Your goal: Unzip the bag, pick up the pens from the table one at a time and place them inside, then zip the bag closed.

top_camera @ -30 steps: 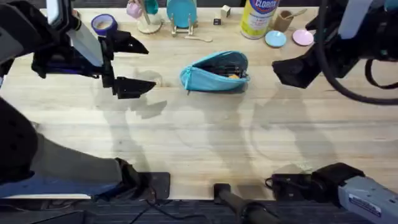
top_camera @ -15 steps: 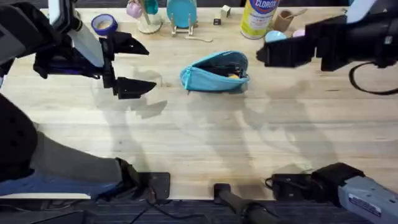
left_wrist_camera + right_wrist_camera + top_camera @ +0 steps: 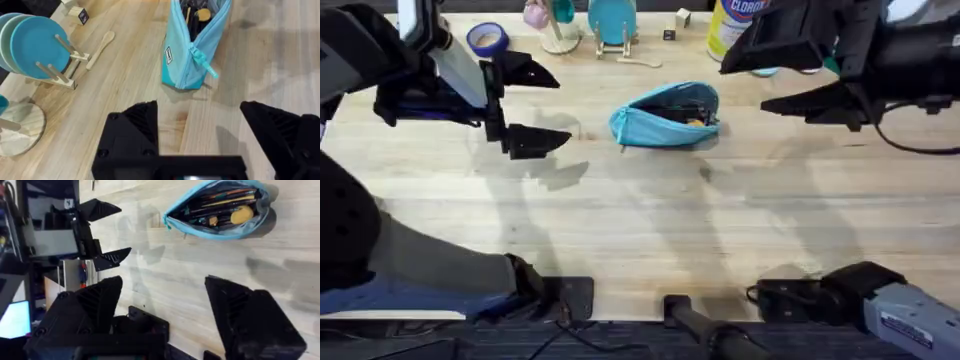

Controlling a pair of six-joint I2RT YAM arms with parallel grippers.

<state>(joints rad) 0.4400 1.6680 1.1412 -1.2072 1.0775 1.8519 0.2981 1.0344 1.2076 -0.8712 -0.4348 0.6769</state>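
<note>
The bag (image 3: 666, 116) lies on the table (image 3: 650, 220) between the two grippers, its zipper undone along the top so the mouth gapes. In the right wrist view the pens (image 3: 220, 210) rest inside it among other dark sticks and a round yellow piece. The pouch is soft turquoise fabric, pinched to a point at the end nearer the left gripper (image 3: 535, 108), where the left wrist view shows a small label on its side and the zipper pull hanging down the seam. The left gripper hovers above the wood well to one side of that pointed end, its black fingers spread wide and holding nothing; bare tabletop runs between its fingertips and the bag. The right gripper (image 3: 790, 78) hangs beyond the bag's opposite, rounder end, also spread wide and empty, its upper finger overlapping the Clorox canister (image 3: 732, 28) at the back of the table. Broad empty planks stretch from the bag toward the arms' bases. Behind the bag, away from both grippers' bases, stand a rack of teal plates (image 3: 612, 22), a wooden spoon (image 3: 638, 62), a roll of blue tape (image 3: 486, 39) and a small dark cube (image 3: 668, 35), all apart from the pouch, leaving a narrow strip of bare wood behind it.
</note>
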